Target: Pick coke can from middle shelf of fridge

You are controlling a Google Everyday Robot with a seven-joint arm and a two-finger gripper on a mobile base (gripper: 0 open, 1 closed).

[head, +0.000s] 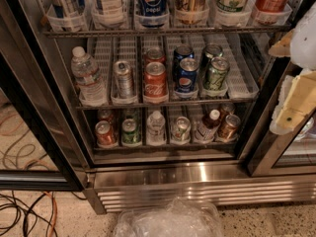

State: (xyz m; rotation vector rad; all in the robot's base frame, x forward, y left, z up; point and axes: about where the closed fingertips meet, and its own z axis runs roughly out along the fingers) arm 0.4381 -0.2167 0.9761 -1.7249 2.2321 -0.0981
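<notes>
Gripper (295, 98) pokes in at the right edge, mostly cut off, but it's spread wide open (it's well apart from the cans anyway). Coke can (155, 81) sits at the front of its lane on the middle shelf (240, 80) of the fridge (197, 174). It's red with white script and a silver top, standing upright, long axis vertical. Second red can (154, 56) behind it is half hidden.

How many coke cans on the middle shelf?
2. One coke can at the lane front of the middle shelf, a second right behind it; more may hide further back. The tool is at the right edge.
</notes>
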